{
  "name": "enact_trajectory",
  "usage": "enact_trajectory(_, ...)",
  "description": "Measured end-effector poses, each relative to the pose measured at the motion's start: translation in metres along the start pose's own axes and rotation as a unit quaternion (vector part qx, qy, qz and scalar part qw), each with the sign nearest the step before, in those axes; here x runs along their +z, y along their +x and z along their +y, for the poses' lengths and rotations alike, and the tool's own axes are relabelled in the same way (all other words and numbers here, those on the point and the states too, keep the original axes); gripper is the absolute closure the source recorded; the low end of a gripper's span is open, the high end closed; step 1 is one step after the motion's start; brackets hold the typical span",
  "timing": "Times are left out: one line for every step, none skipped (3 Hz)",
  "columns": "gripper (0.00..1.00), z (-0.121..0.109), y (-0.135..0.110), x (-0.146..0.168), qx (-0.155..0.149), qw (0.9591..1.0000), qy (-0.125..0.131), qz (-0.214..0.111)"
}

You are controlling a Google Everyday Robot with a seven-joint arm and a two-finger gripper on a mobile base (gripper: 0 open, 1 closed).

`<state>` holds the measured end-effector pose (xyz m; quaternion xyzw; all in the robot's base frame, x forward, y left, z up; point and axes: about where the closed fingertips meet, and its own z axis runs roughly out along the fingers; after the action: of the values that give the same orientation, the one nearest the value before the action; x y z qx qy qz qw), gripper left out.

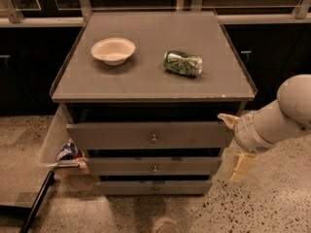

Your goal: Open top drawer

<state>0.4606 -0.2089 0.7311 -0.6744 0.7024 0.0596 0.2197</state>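
The top drawer point(121, 136) is the widest and tallest of three grey fronts under the cabinet top, with a small round metal knob point(154, 139) at its centre. A dark gap shows above it. My gripper point(230, 147) is at the drawer's right end, on a pale arm coming in from the right. It is open: one finger point(226, 120) is by the drawer front's upper right corner, and the other finger point(241, 166) hangs lower, beside the middle drawer point(126, 166). It holds nothing. The bottom drawer point(131, 187) is the narrowest.
A white bowl point(113, 50) and a crushed green can point(182, 63) lie on the grey cabinet top point(146, 81). A clear bin point(54, 139) with packets stands at the cabinet's left. A black pole point(36, 200) lies on the speckled floor at lower left. Dark cabinets stand behind.
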Motion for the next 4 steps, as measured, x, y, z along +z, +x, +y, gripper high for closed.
enact_trajectory(0.00,-0.011,-0.008,0.017,-0.057,0.9974,0.042,-0.014)
enact_trajectory(0.00,-0.011,-0.008,0.017,-0.057,0.9974,0.042,-0.014)
enact_trajectory(0.00,-0.022,-0.009,0.030,-0.067,0.9961,0.055,-0.015)
enact_trajectory(0.00,-0.042,-0.009,0.055,-0.078,0.9949,0.061,-0.018)
